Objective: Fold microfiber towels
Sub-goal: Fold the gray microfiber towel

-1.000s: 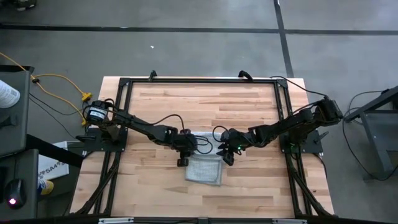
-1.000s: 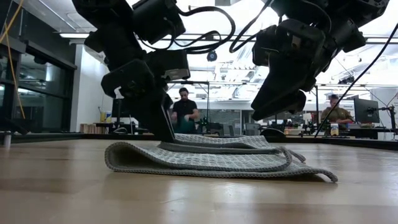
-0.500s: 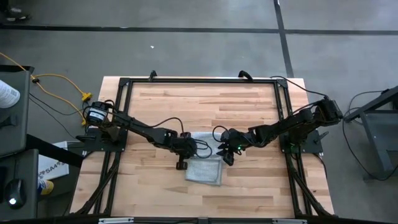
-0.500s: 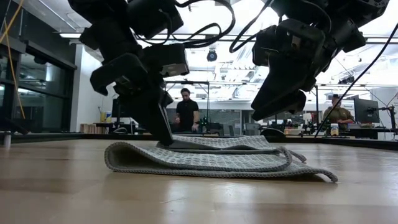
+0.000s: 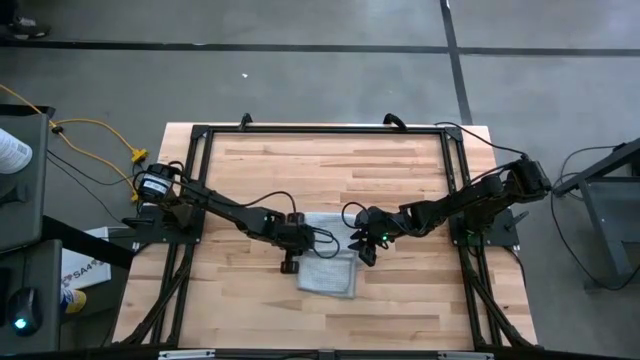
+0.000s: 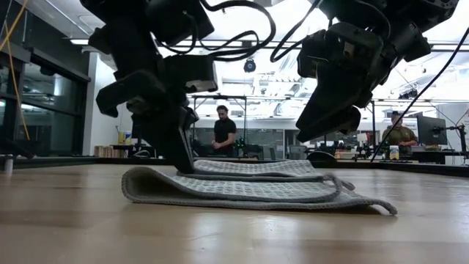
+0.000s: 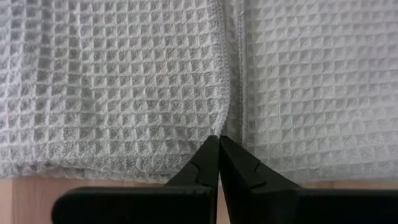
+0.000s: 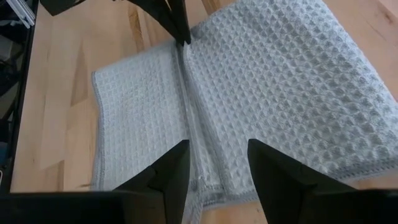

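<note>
The light grey-blue waffle-textured towel [image 5: 328,270] lies folded in several layers on the wooden table [image 5: 400,170]. Two hemmed edges meet in a seam along its top [image 8: 186,106]. My left gripper [image 7: 219,140] is shut, with its tips down on the towel's top near the left side; it also shows in the low view [image 6: 183,165] and the high view [image 5: 291,263]. My right gripper [image 8: 217,171] is open and empty. It hangs above the towel's right part [image 6: 330,121], clear of it. My left gripper touches the towel's top with its shut fingertips, at the seam where two hemmed edges meet [image 7: 225,121], close to the towel's left edge. The fingers come from above, slanting down. Nothing shows between them. The towel lies flat on the table.
A black frame [image 5: 320,128] runs around the tabletop, with bare wood on all sides of the towel. Cables [image 5: 90,130] and equipment lie off the table's left. People stand in the room beyond the far edge [image 6: 223,132].
My left gripper has slid a little toward the table's left edge along the towel's top, closing and staying low. The towel's top layer has shifted slightly with it; the bottom layers have stayed in place.
</note>
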